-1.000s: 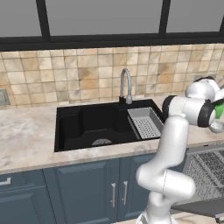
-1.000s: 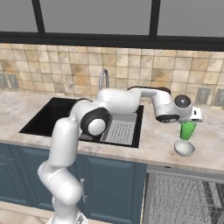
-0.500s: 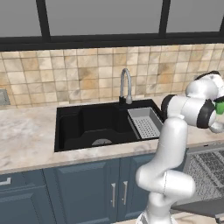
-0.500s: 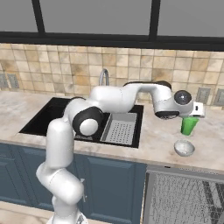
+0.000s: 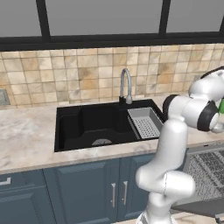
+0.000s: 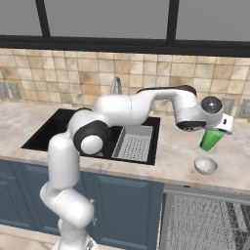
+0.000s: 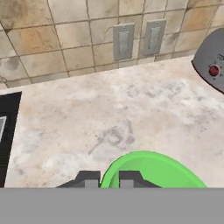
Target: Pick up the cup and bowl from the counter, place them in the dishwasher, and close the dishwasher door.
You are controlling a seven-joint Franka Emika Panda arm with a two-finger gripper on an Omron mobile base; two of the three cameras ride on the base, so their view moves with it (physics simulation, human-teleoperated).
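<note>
Cup, bright green, hangs clear above the desk, pinched at its rim by the tool, whose two dark tips are drawn narrow over the cup's wall; the hand view shows them at the near edge of the cup's round mouth, one inside and one outside it. With the sink as landmark, the cup is up in the air well to the sink's right, past the grey strainer tray that sits in the sink's right end. A small pale bowl rests on the desk just below and slightly in front of the cup, apart from it. The dishwasher lies below the desk edge to the right of the sink, its wire rack visible, next to the dark blue cabinet doors. A curved faucet stands behind the sink against the tiled wall. In the hand view, two wall outlets sit on the tiles beyond the desk, and a grey appliance with a red button stands at the right.
</note>
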